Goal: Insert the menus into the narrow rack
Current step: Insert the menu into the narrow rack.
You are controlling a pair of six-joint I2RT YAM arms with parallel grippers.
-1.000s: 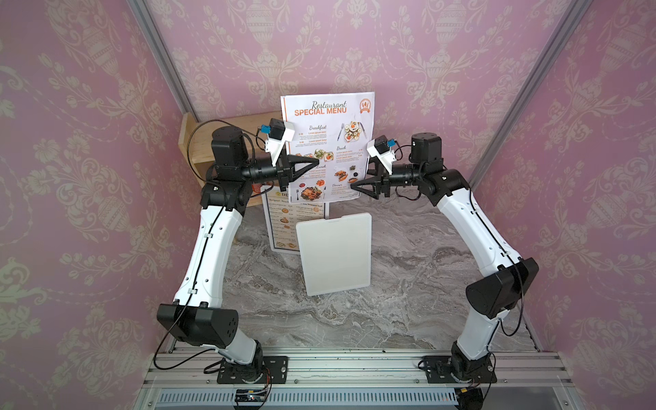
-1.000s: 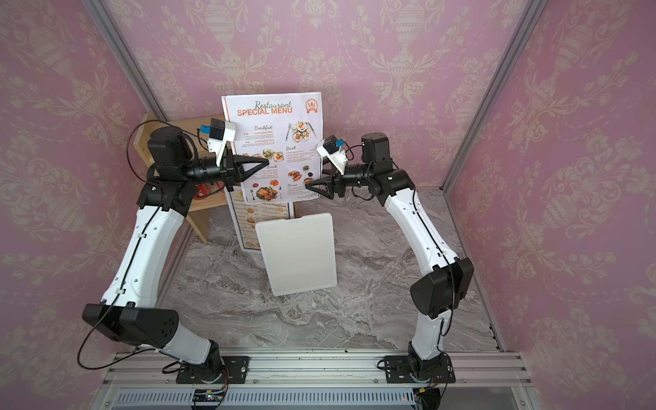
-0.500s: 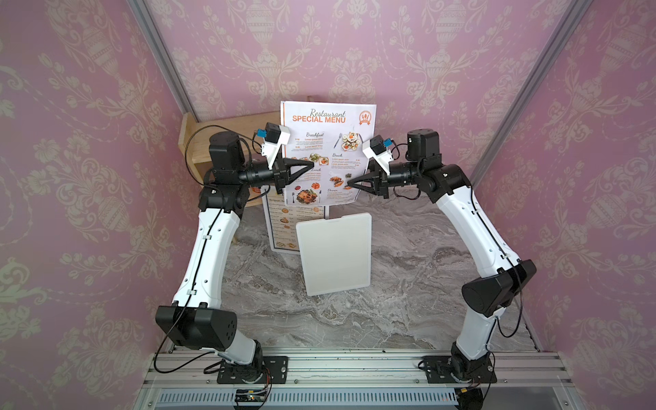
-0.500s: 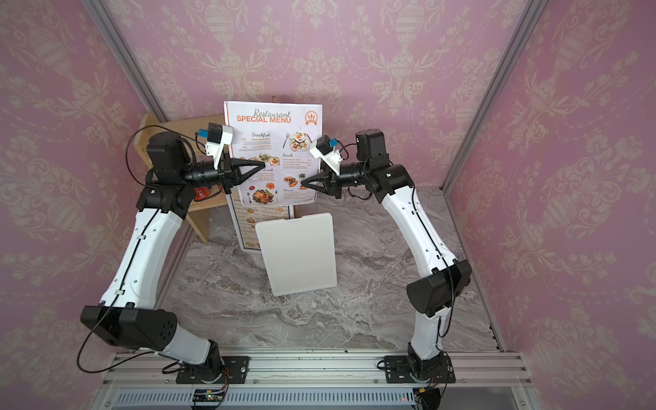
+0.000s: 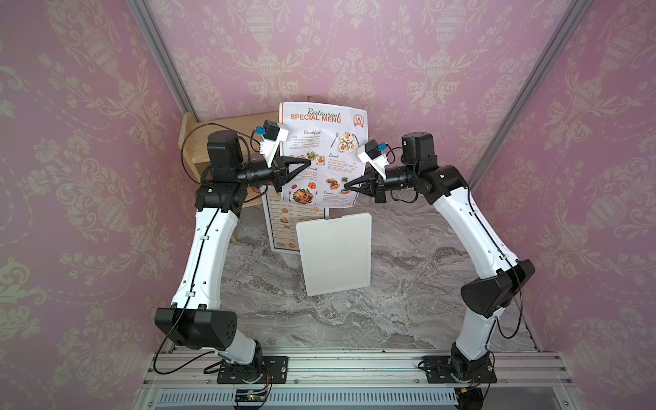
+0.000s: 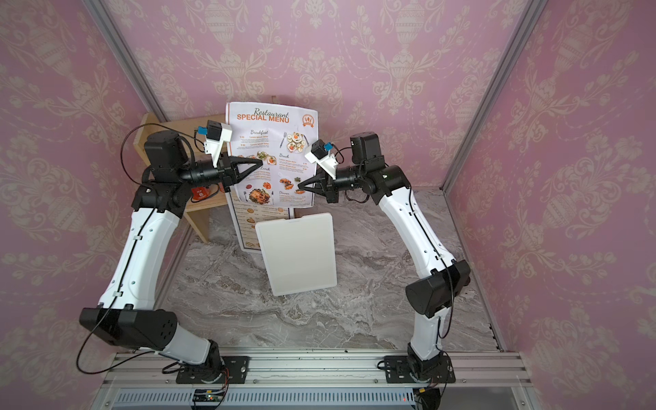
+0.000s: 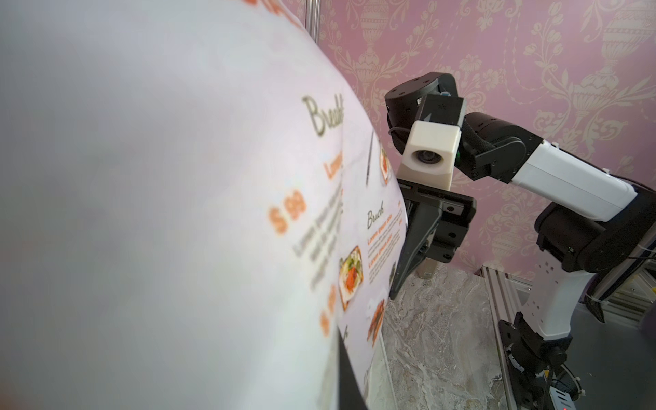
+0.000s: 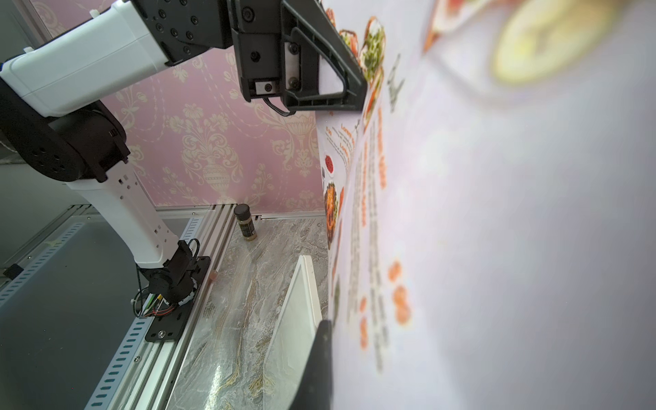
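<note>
SPECIAL MENU sheet (image 5: 324, 142) hanging upright between grippers, above worktop (image 5: 408, 284); left gripper (image 5: 309, 162) clenching its left side, right gripper (image 5: 346, 185) clenching right edge; other menu (image 5: 280, 227) lying below grippers, partly covered by white board (image 5: 335, 252); wooden rack (image 5: 193, 142) sitting behind left gripper.

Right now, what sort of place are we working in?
Probably a mock restaurant corner built inside a robot test cell: pink damask wall panels in aluminium framing, a marble-look tabletop, the Special Menu sheet held up and a wooden rack in the corner.
</note>
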